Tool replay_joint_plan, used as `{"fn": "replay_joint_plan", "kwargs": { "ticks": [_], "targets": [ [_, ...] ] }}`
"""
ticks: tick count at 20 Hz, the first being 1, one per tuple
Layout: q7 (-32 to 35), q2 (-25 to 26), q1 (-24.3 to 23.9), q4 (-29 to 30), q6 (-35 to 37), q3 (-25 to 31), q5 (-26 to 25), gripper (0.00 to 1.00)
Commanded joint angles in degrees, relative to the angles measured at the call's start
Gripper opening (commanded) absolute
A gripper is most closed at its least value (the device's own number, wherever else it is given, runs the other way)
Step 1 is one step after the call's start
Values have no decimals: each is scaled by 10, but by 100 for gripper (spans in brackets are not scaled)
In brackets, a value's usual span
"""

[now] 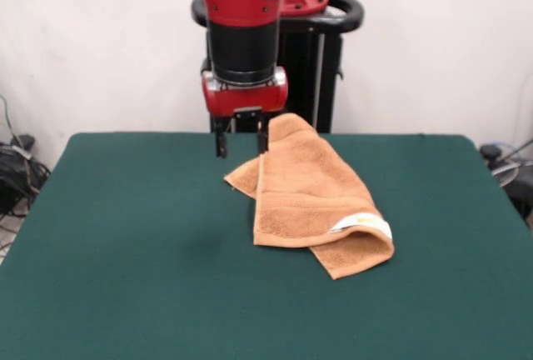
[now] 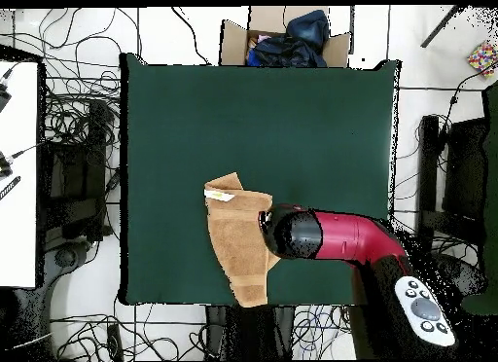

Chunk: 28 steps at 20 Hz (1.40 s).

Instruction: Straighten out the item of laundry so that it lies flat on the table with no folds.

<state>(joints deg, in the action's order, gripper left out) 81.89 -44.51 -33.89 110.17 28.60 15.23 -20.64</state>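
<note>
The orange-tan towel [image 1: 304, 189] lies folded over on itself on the green table [image 1: 125, 235], right of centre in the front view. Its white label [image 1: 362, 223] sits at the near right corner, where one layer overlaps another. The towel's far end bunches up beside the right fingertip [image 1: 262, 137]. My gripper [image 1: 241, 145] hangs well above the table at that far end, open, with its fingers spread. From overhead, the arm's head [image 2: 292, 232] covers the gripper and the towel's [image 2: 238, 243] right edge.
From overhead, a cardboard box [image 2: 282, 42] holding dark cloth stands past the table's top edge. Cables [image 2: 73, 134] litter the floor to the left. The towel reaches close to the table's bottom edge [image 2: 253, 302] there.
</note>
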Motion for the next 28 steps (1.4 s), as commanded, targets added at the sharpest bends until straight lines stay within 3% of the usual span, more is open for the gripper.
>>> {"fn": "replay_joint_plan", "kwargs": {
  "ticks": [1, 18, 28],
  "targets": [
    [-88, 19, 0, -48, 75, 80, -28, 100],
    [-87, 37, -4, -99, 125, 96, -39, 100],
    [-68, 93, 2, -127, 92, 87, -78, 100]
  ]
}}
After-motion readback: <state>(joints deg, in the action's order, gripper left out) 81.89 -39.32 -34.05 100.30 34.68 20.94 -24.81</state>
